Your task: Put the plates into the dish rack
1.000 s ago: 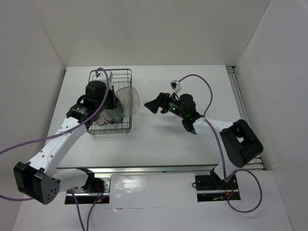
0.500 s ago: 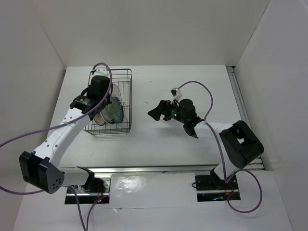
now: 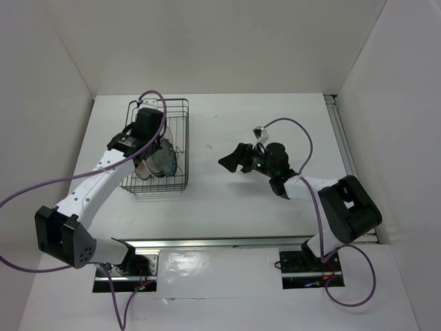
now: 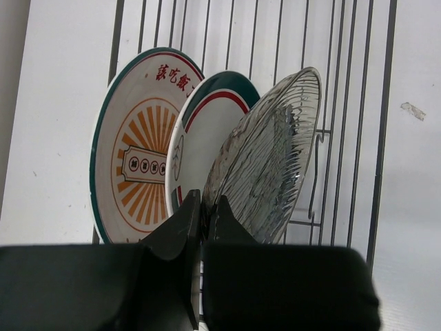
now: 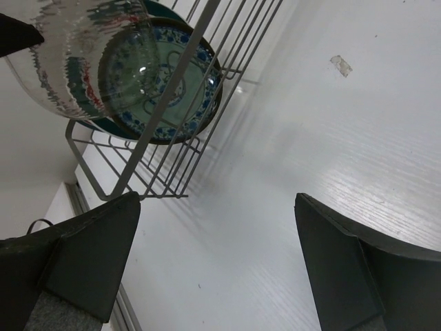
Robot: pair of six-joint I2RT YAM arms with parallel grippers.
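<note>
The dark wire dish rack stands at the left of the table. In the left wrist view, the large orange-centred plate and the red-ringed plate stand upright between the rack's wires. My left gripper is shut on the rim of the translucent grey plate, held upright beside them, and sits over the rack in the top view. The right wrist view shows the teal patterned plate in the rack behind the translucent plate. My right gripper is open and empty, right of the rack.
A small scrap of tape lies on the white table to the right of the rack. White walls close in the table on the left, back and right. An aluminium rail runs along the right edge and another along the front.
My left gripper has swung the translucent plate from over the rack's right side down into the rack, standing it upright. My right gripper has drawn back a little to the right.
</note>
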